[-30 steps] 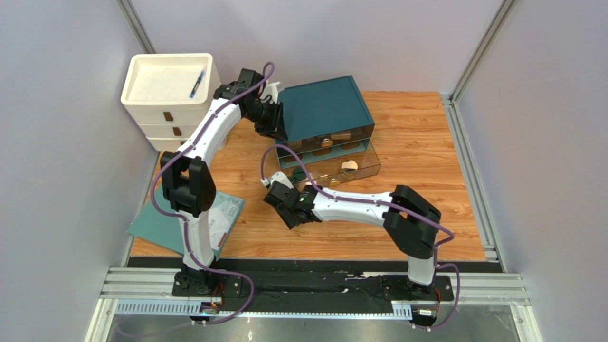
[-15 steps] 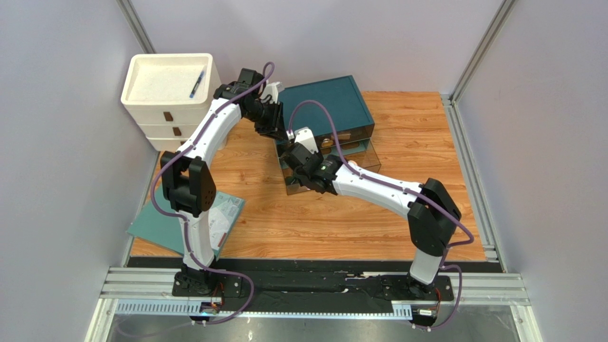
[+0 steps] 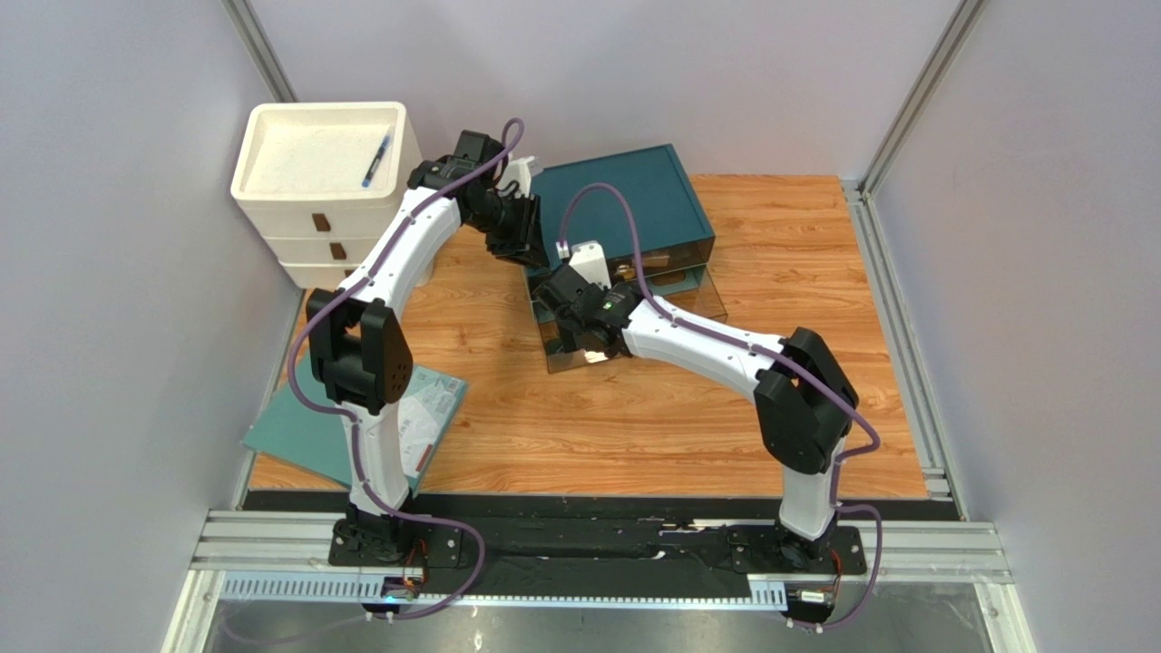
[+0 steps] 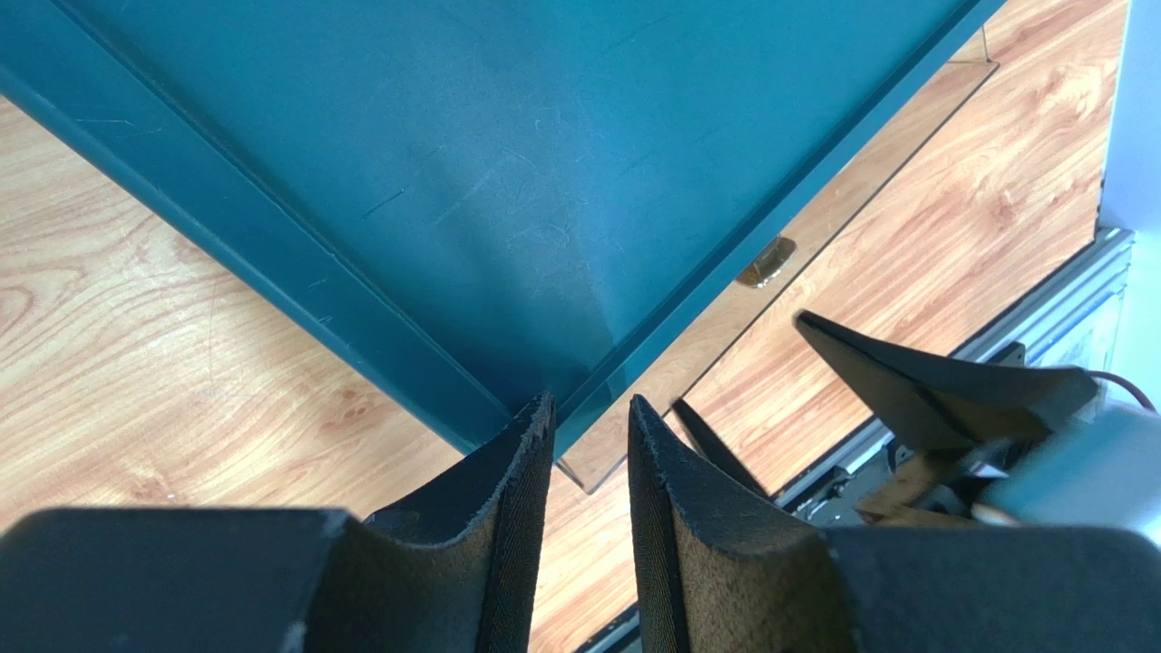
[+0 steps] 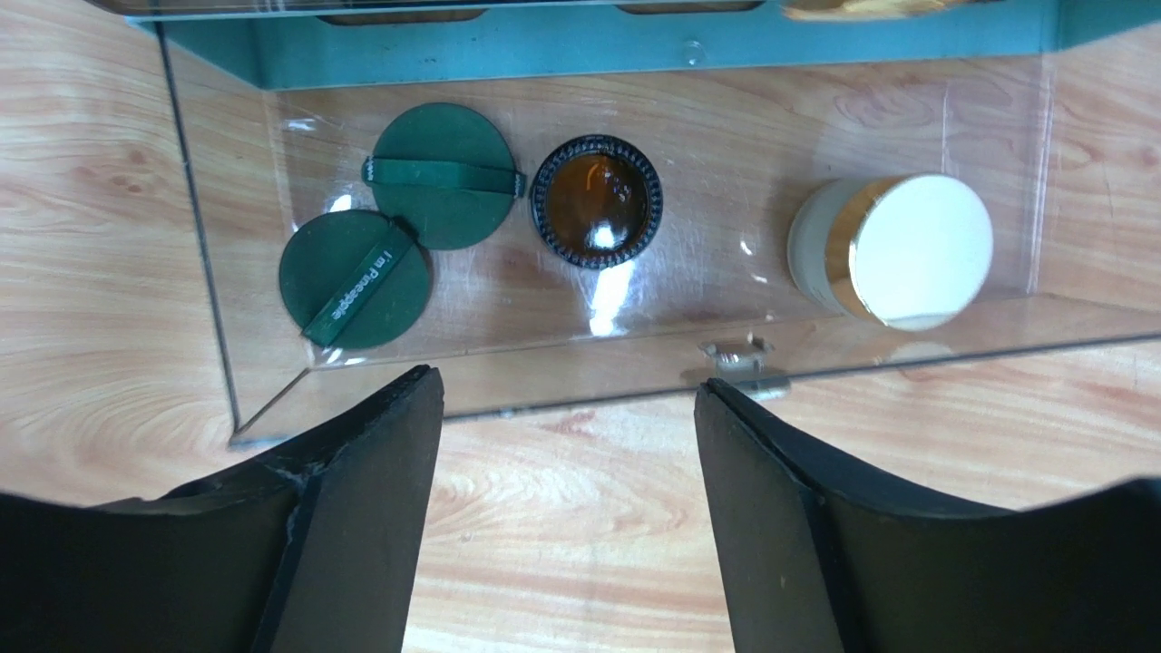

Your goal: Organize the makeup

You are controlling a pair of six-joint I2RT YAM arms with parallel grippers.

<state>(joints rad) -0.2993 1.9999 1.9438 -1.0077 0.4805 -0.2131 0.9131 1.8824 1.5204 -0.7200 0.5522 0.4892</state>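
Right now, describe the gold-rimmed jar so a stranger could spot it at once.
Find the teal cabinet at the back of the table; its clear drawer is pulled out. Inside, it is the only pale, gold-banded jar, apart from the dark jar and green discs.

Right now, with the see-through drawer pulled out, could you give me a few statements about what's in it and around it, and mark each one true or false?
1. Two dark green discs lie in the clear plastic drawer. True.
2. The black round jar sits between the discs and the gold-rimmed compact. True.
3. The right gripper is clamped on the compact. False: it is open, holds nothing, and hangs over the drawer's front edge.
4. The blue pen lies in the clear drawer. False: it lies on top of the white drawer unit at the far left.
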